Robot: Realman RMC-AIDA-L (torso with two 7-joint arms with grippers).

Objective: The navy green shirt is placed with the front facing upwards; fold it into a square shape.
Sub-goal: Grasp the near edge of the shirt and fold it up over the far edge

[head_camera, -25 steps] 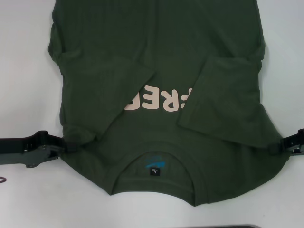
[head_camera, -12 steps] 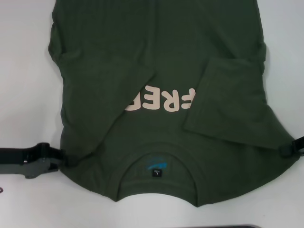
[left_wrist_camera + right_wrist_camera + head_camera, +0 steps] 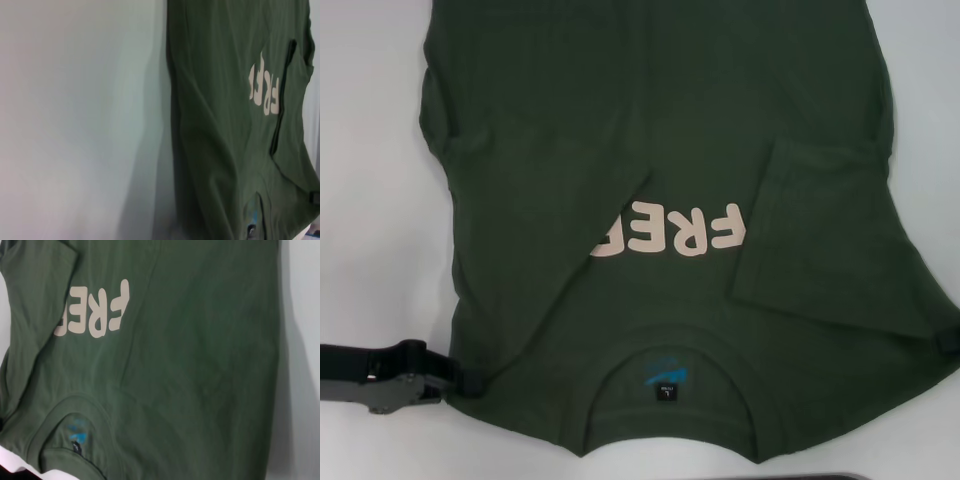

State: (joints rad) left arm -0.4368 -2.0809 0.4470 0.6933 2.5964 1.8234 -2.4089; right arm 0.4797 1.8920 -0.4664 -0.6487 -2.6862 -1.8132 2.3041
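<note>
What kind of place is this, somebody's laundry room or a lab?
Probably a lab or test bench, not a home: a bare white table, one green shirt spread on it, and robot grippers at its left and right shoulders.

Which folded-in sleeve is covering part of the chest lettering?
The sleeve on the robot's left: its edge overlaps the letters. The right sleeve lies just clear of them.

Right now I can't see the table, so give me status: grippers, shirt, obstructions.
Left gripper at shirt's near-left shoulder, right gripper at near-right edge. Navy green shirt flat, both sleeves folded in, lettering showing. Nothing in the way.
</note>
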